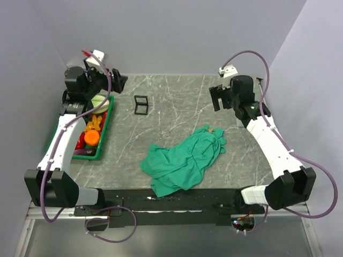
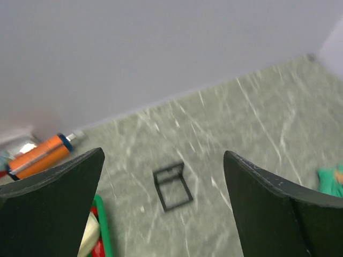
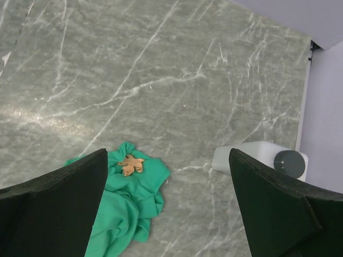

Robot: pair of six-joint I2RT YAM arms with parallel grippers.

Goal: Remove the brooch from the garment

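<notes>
Lying crumpled on the marbled surface (image 1: 177, 101), the garment (image 1: 185, 160) is recorded with the brooch (image 3: 131, 164) sitting on its far edge, while the left claw (image 2: 163, 155) and the right claw (image 3: 168, 155) are both held spread and empty, raised above the surface, well apart from the garment.

Words and numbers: none that I can read in any view.
Orange tube (image 2: 40, 155): far off to the left of the left pincer (image 2: 163, 152); too blurred to read anything on it.
White bottle (image 3: 257, 159): close by the right-hand finger of the right pincer (image 3: 169, 151); no writing I can make out on the side that shows.
</notes>
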